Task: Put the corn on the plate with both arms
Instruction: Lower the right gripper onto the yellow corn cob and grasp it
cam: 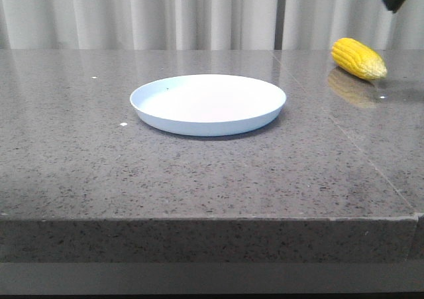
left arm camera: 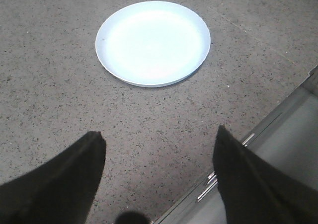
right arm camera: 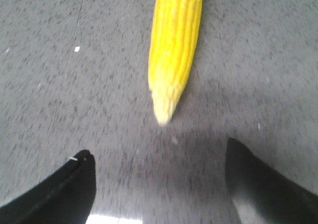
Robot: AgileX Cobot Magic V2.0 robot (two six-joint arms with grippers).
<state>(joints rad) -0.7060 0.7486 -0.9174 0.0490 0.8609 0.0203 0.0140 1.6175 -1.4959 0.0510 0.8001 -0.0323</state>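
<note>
- corn (cam: 358, 58) is lying flat on the table (cam: 199, 173), well apart from the plate (cam: 208, 104), at about 2 o'clock from it in the front view
- corn's paler tip is pointing back toward the right gripper (right arm camera: 159, 184), not touching it
- right gripper is sitting wide open, holding nothing
- plate is sitting mid-table
- left gripper (left arm camera: 159, 179) is hanging part open near the table edge, holding nothing

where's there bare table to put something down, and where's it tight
Bare granite table runs between the plate and the near edge, and also left of the plate. Right of the plate, a clear strip separates it from the corn. It is tightest at the corn, where the open right claw hovers.
</note>
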